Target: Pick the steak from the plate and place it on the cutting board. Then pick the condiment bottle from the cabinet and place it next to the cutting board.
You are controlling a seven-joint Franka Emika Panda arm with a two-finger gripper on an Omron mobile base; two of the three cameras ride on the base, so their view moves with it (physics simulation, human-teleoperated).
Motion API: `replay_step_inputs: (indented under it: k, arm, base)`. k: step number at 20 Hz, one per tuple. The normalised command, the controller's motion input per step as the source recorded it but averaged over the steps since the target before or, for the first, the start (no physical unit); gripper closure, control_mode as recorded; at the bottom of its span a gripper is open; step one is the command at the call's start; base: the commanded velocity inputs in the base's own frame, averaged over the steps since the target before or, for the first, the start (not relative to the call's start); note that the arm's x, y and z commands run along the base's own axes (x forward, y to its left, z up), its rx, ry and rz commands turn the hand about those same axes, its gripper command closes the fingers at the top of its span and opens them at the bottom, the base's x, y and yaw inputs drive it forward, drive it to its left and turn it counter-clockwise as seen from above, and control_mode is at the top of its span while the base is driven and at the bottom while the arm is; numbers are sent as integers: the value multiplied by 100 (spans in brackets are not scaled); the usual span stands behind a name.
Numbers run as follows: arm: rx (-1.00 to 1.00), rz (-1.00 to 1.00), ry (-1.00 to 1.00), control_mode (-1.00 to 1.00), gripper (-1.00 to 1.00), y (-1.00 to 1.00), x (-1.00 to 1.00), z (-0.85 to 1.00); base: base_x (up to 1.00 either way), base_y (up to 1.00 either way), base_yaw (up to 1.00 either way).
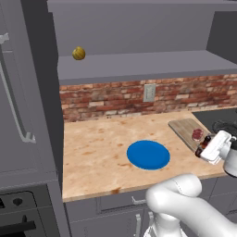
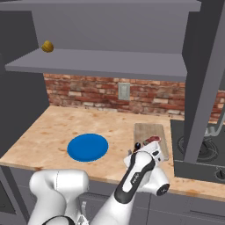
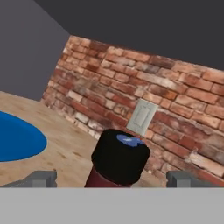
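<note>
The steak (image 1: pixel 197 134) (image 2: pixel 152 140) lies near the middle of the wooden cutting board (image 1: pixel 184 126) (image 2: pixel 147 131). The blue plate (image 1: pixel 148 154) (image 2: pixel 88 147) (image 3: pixel 17 138) sits bare on the counter to the left of the board. Just in front of the board's near edge is the condiment bottle (image 1: pixel 203 144) (image 3: pixel 119 157), seen from above in the hand view as a black cap on a dark red body. My gripper (image 1: pixel 207 149) (image 3: pixel 113 179) is open, with one fingertip (image 3: pixel 41 178) wide on each side of the cap and not touching it. The grey cabinet shelf (image 1: pixel 139 65) (image 2: pixel 101 61) runs above.
A yellowish round fruit (image 1: pixel 78 53) (image 2: pixel 47 46) rests at the left end of the shelf. The dark stovetop (image 1: pixel 221 119) (image 2: pixel 202 151) adjoins the board on the right. A tall grey handled unit (image 1: pixel 21 115) stands left of the counter. A wall outlet (image 1: pixel 149 92) (image 3: pixel 142 117) is set in the brick backsplash.
</note>
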Motion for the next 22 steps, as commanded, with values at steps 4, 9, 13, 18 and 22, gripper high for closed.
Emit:
replay_step_inputs:
  k: [4, 9, 13, 18, 22]
  arm:
    - [0, 0, 11, -100, -100, 0, -14, 11]
    - [0, 0, 8, -100, -100, 0, -18, 11]
    - [0, 0, 8, -100, -100, 0, -20, 10]
    - [0, 0, 9, -100, -100, 0, -23, 7]
    - [0, 0, 13, -100, -100, -1, -31, 8]
  base:
    - [0, 0, 0]
    - [0, 0, 0]
    - [0, 0, 0]
    - [0, 0, 0]
    - [0, 0, 0]
